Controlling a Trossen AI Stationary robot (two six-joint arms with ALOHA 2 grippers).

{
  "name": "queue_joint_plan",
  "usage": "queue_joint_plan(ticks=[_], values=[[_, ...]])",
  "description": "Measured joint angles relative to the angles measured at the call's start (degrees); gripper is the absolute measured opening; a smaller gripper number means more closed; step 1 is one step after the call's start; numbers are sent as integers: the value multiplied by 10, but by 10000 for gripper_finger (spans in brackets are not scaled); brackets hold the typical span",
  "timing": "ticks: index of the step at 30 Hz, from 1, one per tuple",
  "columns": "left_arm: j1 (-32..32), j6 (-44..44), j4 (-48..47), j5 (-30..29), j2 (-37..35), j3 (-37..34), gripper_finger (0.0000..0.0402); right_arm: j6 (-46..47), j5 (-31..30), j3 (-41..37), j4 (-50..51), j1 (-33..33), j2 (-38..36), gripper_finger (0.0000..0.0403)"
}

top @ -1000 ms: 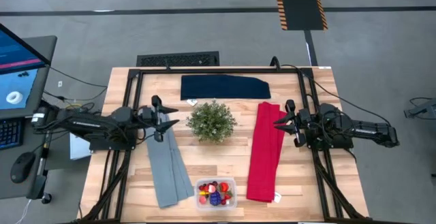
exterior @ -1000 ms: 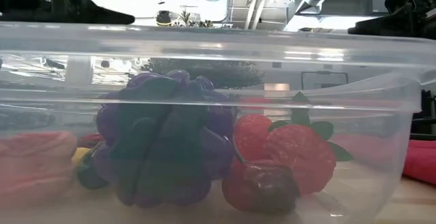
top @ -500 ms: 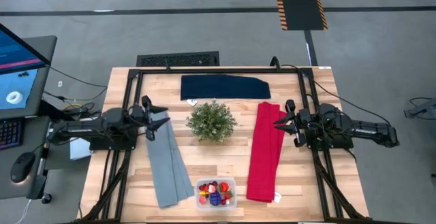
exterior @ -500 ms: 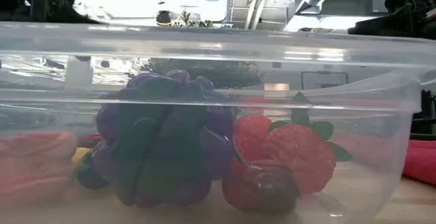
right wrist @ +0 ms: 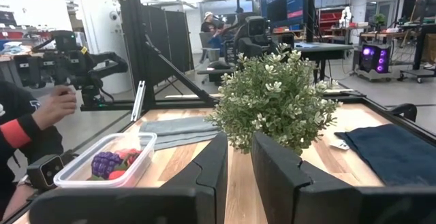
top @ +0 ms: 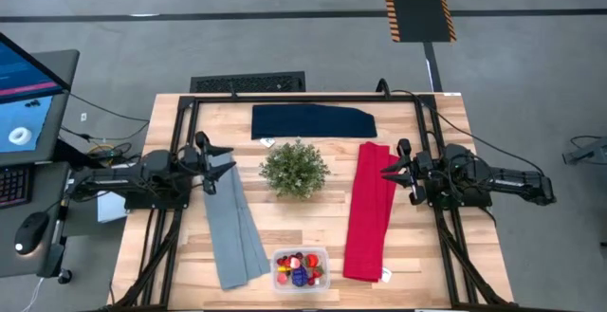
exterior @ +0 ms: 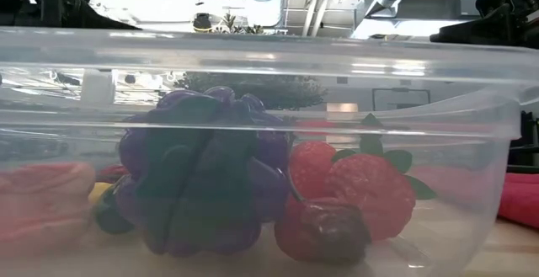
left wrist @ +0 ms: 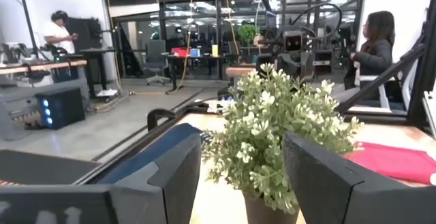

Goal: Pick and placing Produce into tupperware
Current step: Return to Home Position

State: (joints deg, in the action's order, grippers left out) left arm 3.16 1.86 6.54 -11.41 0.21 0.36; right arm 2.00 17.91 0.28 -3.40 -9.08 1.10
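Ahead of your left gripper (left wrist: 242, 152), fingers half open, stands the potted plant (top: 294, 168). Your right gripper (right wrist: 240, 142), fingers a narrow gap apart, faces it too. Farther off, between both grippers, the tupperware (top: 323, 254) holds the produce (top: 298, 267).

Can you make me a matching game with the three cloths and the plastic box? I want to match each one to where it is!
Things:
1. grey cloth
2. red cloth
3. navy cloth
4. tupperware

Places:
A. holds the toy fruits
B. beside the right gripper
C. beyond the plant, on the side away from the tupperware
D. beside the left gripper

Pairs: 1-D, 2-B, 3-C, 4-A.
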Motion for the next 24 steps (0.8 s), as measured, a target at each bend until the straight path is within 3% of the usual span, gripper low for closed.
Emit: queue_joint_plan(ticks=[24], values=[[0, 3, -30, 5, 0, 0, 196, 0, 0, 0, 0, 0, 0, 92]])
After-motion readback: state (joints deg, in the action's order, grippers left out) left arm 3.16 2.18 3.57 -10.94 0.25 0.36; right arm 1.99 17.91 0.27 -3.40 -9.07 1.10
